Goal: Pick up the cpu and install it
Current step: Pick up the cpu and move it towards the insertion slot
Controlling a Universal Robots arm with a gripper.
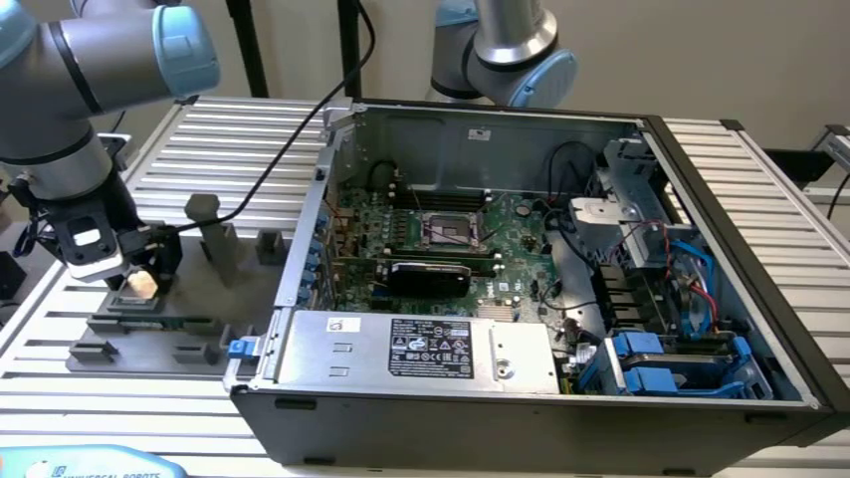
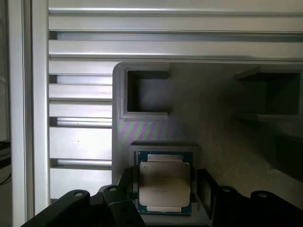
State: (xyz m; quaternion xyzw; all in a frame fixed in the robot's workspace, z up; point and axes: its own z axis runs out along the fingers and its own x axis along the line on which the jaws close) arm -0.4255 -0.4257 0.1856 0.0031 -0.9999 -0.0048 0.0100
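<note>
In the exterior view, my end effector hangs low over the grey fixture plate on the slatted counter, at the exterior view's left. It is well apart from the open computer case. A small pale shape under my fingers is the cpu, which lies on the fixture and has not been lifted. Inside the case, the square metal socket on the motherboard shows a dark centre with nothing pale seated in it. So I judge the install not yet begun, and the pick itself not yet made. In the wrist view the cpu sits flat and square in a shallow recess of the fixture. My end effector is spread wide, with one dark finger just beside one edge of the chip. The other finger stands off the opposite edge with a sliver of grey fixture between them. I straddle the cpu and hold nothing. The chip has a pale, dull silver metal lid with notched corners, and the lid sits on a thin blue-green border. It is level and upright, lid facing me, with no tilt I can make out. An empty rectangular pocket in the same fixture lies nearby.
</note>
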